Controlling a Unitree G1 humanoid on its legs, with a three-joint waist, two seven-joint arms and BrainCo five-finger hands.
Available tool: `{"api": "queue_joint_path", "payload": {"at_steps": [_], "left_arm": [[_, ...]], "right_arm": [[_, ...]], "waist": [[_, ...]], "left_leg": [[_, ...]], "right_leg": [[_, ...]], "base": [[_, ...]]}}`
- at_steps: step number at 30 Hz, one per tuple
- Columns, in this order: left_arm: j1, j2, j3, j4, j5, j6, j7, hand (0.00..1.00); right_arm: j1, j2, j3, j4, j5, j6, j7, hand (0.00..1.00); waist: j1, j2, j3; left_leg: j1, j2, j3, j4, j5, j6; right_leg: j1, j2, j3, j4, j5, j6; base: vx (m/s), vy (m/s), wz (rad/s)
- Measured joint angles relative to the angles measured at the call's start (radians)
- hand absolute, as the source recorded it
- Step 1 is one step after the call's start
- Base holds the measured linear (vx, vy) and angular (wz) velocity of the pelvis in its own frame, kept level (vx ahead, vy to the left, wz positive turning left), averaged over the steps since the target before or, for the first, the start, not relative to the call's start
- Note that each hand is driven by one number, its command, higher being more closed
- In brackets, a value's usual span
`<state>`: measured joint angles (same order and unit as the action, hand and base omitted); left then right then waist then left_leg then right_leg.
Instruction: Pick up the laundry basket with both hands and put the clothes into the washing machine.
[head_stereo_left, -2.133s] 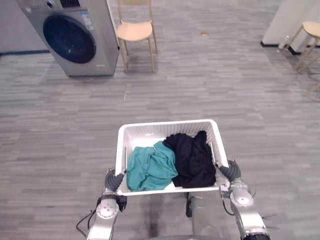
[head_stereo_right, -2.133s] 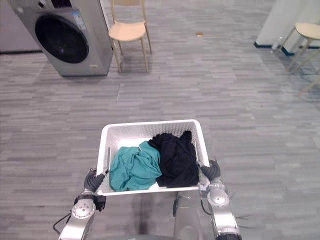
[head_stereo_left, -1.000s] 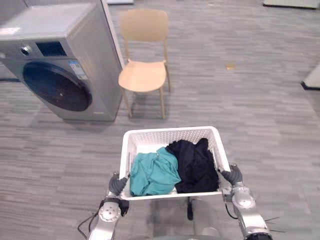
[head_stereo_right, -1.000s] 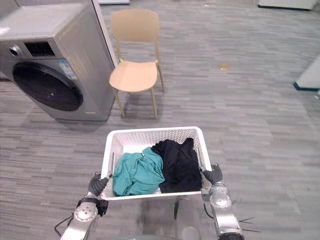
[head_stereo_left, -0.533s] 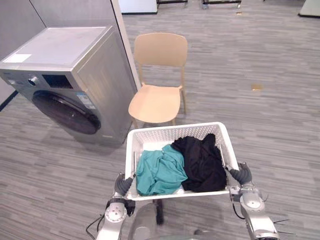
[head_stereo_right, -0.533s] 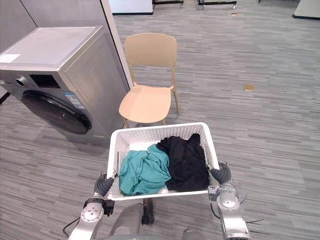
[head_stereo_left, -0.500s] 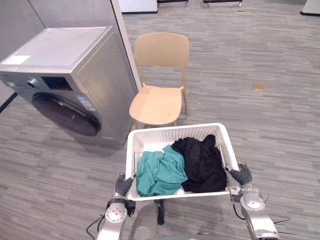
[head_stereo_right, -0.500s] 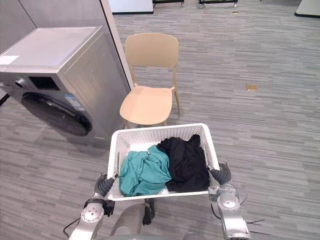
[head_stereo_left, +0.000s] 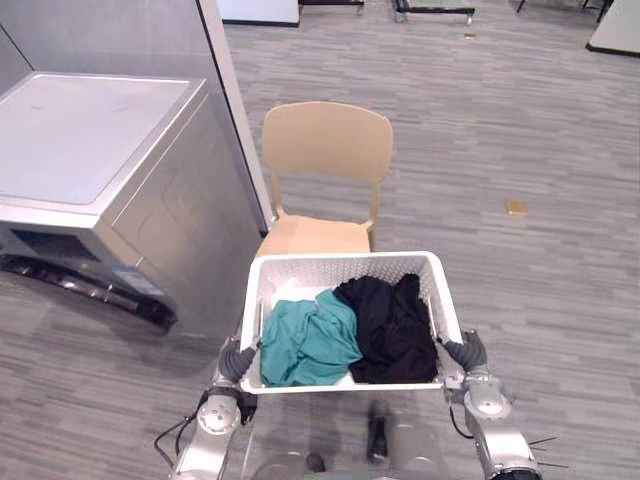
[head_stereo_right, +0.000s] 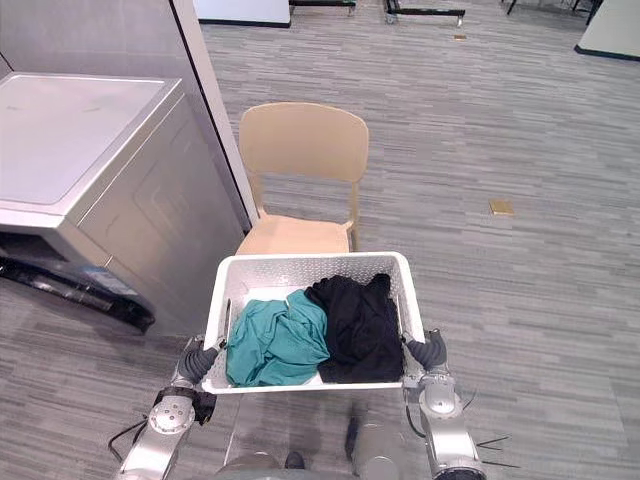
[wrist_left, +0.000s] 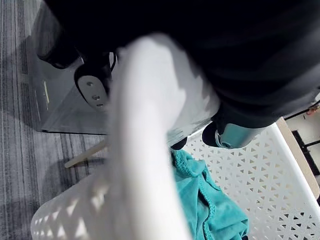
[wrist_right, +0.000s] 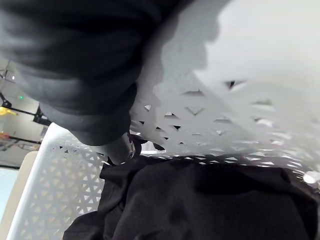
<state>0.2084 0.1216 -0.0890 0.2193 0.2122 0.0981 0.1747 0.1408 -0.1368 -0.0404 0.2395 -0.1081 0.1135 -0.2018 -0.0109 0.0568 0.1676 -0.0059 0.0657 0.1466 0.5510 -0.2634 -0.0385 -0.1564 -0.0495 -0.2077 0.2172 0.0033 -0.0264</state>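
Since half a second ago the whole view has shifted, so it is my camera that has moved: the washing machine (head_stereo_left: 100, 170) now fills more of my left side and I look down on its flat grey top. Between my hands the white laundry basket (head_stereo_left: 340, 268) keeps the same place, lifted above the grey floor (head_stereo_left: 530, 130).

My left hand (head_stereo_left: 236, 362) grips the basket's left rim, and in its wrist view a finger (wrist_left: 227, 135) curls over the rim to the inside. My right hand (head_stereo_left: 466, 352) grips the right rim in the same way, with a dark-tipped finger (wrist_right: 120, 147) hooked against the perforated wall.

Inside lie a teal garment (head_stereo_left: 308, 345) on my left and a black garment (head_stereo_left: 392, 330) on my right, touching each other. Just beyond the far rim stands a pale wooden chair (head_stereo_left: 325, 145), close beside the machine.
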Motion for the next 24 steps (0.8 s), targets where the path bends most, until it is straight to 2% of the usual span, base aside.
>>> {"api": "queue_joint_path", "payload": {"at_steps": [1, 2, 3, 5, 6, 7, 8, 10, 12, 15, 17, 21, 24], "left_arm": [[0.010, -0.010, 0.007, -0.001, 0.000, 0.000, 0.000, 1.00], [0.016, -0.012, 0.008, -0.001, 0.000, 0.000, 0.000, 1.00], [0.024, -0.015, 0.009, -0.001, 0.000, -0.003, 0.001, 1.00], [0.023, -0.017, 0.013, -0.004, -0.001, -0.021, 0.002, 1.00], [0.017, -0.015, 0.012, -0.003, 0.000, -0.023, 0.003, 1.00], [0.017, -0.017, 0.010, -0.003, 0.000, -0.023, 0.003, 1.00], [0.017, -0.020, 0.000, -0.002, 0.000, -0.023, 0.003, 1.00], [-0.003, 0.012, -0.011, 0.030, 0.000, -0.023, 0.004, 1.00], [-0.036, 0.028, -0.023, 0.045, -0.001, -0.022, 0.006, 1.00], [-0.112, 0.041, -0.031, 0.046, -0.008, -0.023, 0.040, 1.00], [-0.224, 0.051, -0.024, 0.047, -0.026, -0.022, 0.078, 1.00], [-0.401, 0.065, -0.014, 0.060, -0.056, -0.022, 0.150, 1.00], [-0.533, 0.076, 0.001, 0.103, -0.091, -0.021, 0.203, 1.00]], "right_arm": [[0.018, 0.003, 0.001, -0.028, 0.000, 0.001, -0.001, 1.00], [0.027, 0.004, 0.001, -0.042, 0.000, 0.001, -0.003, 1.00], [0.030, 0.001, 0.002, -0.062, 0.000, 0.001, -0.004, 1.00], [0.017, -0.003, -0.001, -0.069, 0.000, -0.001, -0.012, 1.00], [0.011, -0.006, -0.002, -0.067, 0.000, -0.002, -0.013, 1.00], [0.012, -0.007, -0.001, -0.067, 0.000, -0.002, -0.013, 1.00], [0.014, -0.017, -0.001, -0.063, 0.001, -0.003, -0.013, 1.00], [0.002, -0.002, -0.002, -0.016, 0.004, -0.006, -0.014, 1.00], [-0.012, 0.002, -0.003, -0.014, 0.004, -0.006, -0.019, 1.00], [-0.107, -0.010, -0.003, -0.008, 0.004, -0.007, -0.045, 1.00], [-0.207, -0.016, -0.007, -0.008, 0.014, -0.006, -0.080, 1.00], [-0.343, -0.020, -0.023, -0.020, 0.036, -0.006, -0.143, 1.00], [-0.442, -0.023, -0.023, -0.039, 0.044, -0.006, -0.196, 1.00]], "waist": [[0.015, 0.007, 0.005], [0.028, 0.006, 0.006], [0.036, 0.005, 0.006], [0.053, 0.003, 0.005], [0.054, 0.006, 0.007], [0.050, 0.020, 0.000], [0.047, 0.043, -0.003], [0.046, 0.012, 0.005], [0.033, -0.002, 0.043], [0.030, -0.003, 0.110], [0.030, -0.007, 0.159], [0.032, -0.010, 0.240], [0.030, -0.014, 0.251]], "left_leg": [[-0.067, 0.055, 0.034, 0.173, -0.005, -0.014], [-0.086, 0.080, 0.051, 0.214, -0.010, -0.007], [-0.125, 0.117, 0.050, 0.233, -0.019, 0.007], [-0.172, 0.145, 0.038, 0.130, -0.020, 0.011], [-0.186, 0.138, 0.002, -0.049, -0.004, -0.001], [-0.186, 0.131, -0.016, -0.131, 0.024, -0.019], [-0.175, 0.131, -0.048, -0.242, 0.160, -0.037], [-0.159, 0.079, -0.051, -0.273, 0.179, -0.045], [-0.163, 0.038, -0.050, -0.288, 0.196, -0.022], [-0.250, 0.003, -0.025, -0.263, 0.205, -0.008], [-0.378, 0.000, -0.001, -0.214, 0.201, -0.003], [-0.538, 0.024, 0.025, -0.127, 0.186, 0.018], [-0.680, 0.042, 0.042, -0.062, 0.174, 0.026]], "right_leg": [[0.044, 0.007, -0.012, -0.014, -0.018, -0.004], [0.061, 0.008, -0.012, -0.017, -0.028, -0.006], [0.091, 0.006, -0.014, -0.031, -0.040, -0.003], [0.103, -0.003, -0.010, -0.050, -0.048, 0.002], [0.103, -0.022, -0.007, -0.051, -0.050, 0.030], [0.101, -0.026, -0.008, -0.045, -0.051, 0.045], [0.098, -0.019, -0.007, -0.040, -0.058, 0.069], [0.097, -0.061, 0.006, -0.049, -0.060, 0.099], [0.086, -0.103, -0.005, -0.034, -0.064, 0.111], [-0.056, -0.156, 0.020, 0.090, -0.084, 0.133], [-0.208, -0.178, 0.039, 0.179, -0.104, 0.137], [-0.376, -0.180, 0.061, 0.262, -0.105, 0.133], [-0.524, -0.177, 0.081, 0.320, -0.101, 0.128]], "base": [[0.26, -0.045, 0.16], [0.24, -0.025, 0.08], [0.22, -0.002, -0.02], [0.19, 0.075, 0.00], [0.16, 0.145, 0.04], [0.17, 0.202, 0.07], [0.18, 0.224, -0.06], [0.20, 0.241, 0.07], [0.08, 0.168, 0.24], [-0.06, 0.124, -0.08], [-0.15, 0.050, -0.08], [-0.16, 0.018, -0.12], [-0.12, -0.001, -0.15]]}}
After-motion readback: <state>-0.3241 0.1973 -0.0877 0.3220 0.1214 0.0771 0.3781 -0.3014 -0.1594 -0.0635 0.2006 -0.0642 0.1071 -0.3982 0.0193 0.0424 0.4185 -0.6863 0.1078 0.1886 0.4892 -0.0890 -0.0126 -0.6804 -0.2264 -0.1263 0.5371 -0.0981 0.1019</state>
